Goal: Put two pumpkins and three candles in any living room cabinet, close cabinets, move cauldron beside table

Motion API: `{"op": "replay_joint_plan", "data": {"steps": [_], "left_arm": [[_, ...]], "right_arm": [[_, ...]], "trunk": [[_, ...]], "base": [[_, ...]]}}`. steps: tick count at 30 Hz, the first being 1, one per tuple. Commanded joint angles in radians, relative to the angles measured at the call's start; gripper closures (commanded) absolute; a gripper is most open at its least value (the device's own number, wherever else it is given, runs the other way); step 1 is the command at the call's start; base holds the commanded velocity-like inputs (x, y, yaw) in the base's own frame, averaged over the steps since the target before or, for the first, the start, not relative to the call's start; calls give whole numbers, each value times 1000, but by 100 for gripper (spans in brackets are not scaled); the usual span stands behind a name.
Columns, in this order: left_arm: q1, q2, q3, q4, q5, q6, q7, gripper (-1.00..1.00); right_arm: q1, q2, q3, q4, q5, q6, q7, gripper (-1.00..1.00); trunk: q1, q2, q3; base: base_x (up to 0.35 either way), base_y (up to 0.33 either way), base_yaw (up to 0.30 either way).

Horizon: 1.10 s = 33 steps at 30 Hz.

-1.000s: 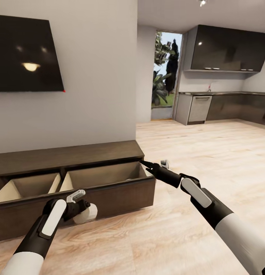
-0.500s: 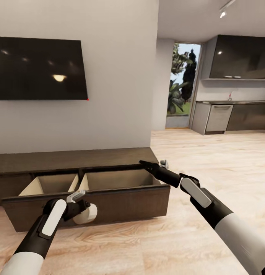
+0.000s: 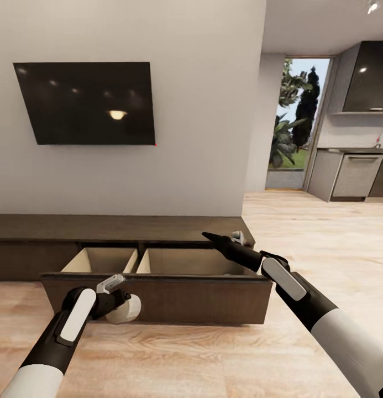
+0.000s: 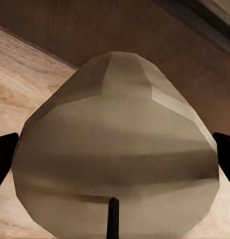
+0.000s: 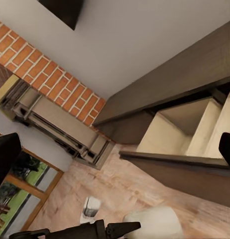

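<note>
My left pincer [image 3: 120, 301] grips a candle [image 3: 125, 309] just before the cabinet [image 3: 158, 298] drawer front (open); right pincer [image 3: 209, 237] looks open, empty, above it.

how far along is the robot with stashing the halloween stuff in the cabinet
Done: the cabinet drawer is pulled out, its pale compartments showing a small pale item in the right one. In hand: the left pincer holds a candle in front of the drawer face; the right pincer hovers above the drawer. Left: drop this candle in, store whatever else remains, shut the drawer, and place the cauldron by a table.
</note>
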Motion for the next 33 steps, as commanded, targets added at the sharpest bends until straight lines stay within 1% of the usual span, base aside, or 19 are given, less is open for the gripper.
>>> {"op": "replay_joint_plan", "data": {"steps": [1,12,26,33], "left_arm": [[-1,0,0,-1,12,1,9,100],[-1,0,0,-1,12,1,9,100],[-1,0,-1,-1,10,1,9,100],[-1,0,0,-3,17,4,5,100]], "right_arm": [[-1,-1,2,0,-6,2,1,-100],[-1,-1,2,0,-8,10,2,-100],[-1,-5,2,2,-15,13,4,-100],[-1,-6,2,3,-16,26,0,-100]], "trunk": [[0,0,-1],[0,0,-1],[0,0,-1],[0,0,-1]], "base": [[145,0,290],[19,0,273],[0,0,19],[0,0,0]]}}
